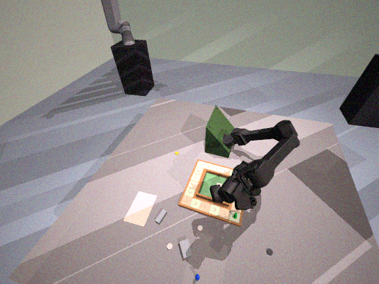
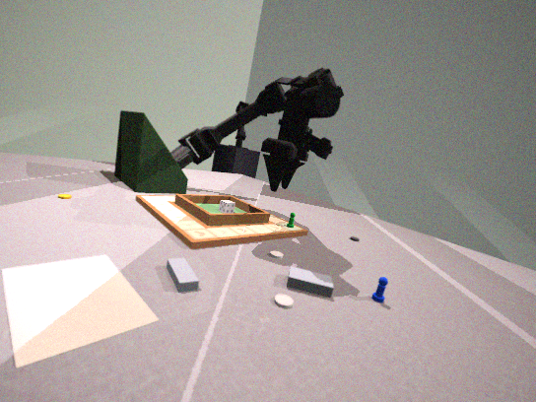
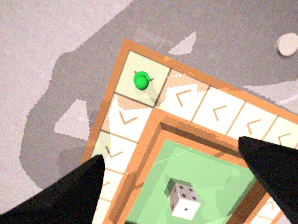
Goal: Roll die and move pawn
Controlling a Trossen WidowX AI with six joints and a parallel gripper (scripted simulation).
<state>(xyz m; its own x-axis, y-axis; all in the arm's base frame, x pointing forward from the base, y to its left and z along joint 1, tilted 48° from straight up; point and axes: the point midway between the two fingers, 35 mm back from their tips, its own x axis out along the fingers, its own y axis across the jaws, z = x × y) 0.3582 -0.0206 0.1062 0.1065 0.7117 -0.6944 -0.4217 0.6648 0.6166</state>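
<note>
The green pawn (image 1: 235, 216) (image 2: 292, 220) (image 3: 141, 81) stands upright on a corner square of the board (image 1: 196, 203) (image 2: 207, 232) (image 3: 220, 112). The white die (image 1: 221, 184) (image 2: 227, 206) (image 3: 185, 201) rests on the green floor of the dice tray (image 1: 210, 178) (image 2: 236, 218) (image 3: 220, 165), with several dark pips on its top face. My gripper (image 2: 279, 188) (image 3: 170, 151) is open and empty, above the board and clear of pawn and die. In the top view the arm covers part of the board, and the fingertips are hidden.
A green wedge (image 1: 217, 139) (image 2: 148, 158) stands behind the board. Two grey blocks (image 1: 160, 216) (image 1: 184, 248), a blue pawn (image 1: 197, 277) (image 2: 379, 290), two white discs (image 1: 200, 227) (image 1: 169, 246), a pale sheet (image 1: 139, 209), a yellow disc (image 1: 176, 153) and a dark disc (image 1: 269, 251) lie around it.
</note>
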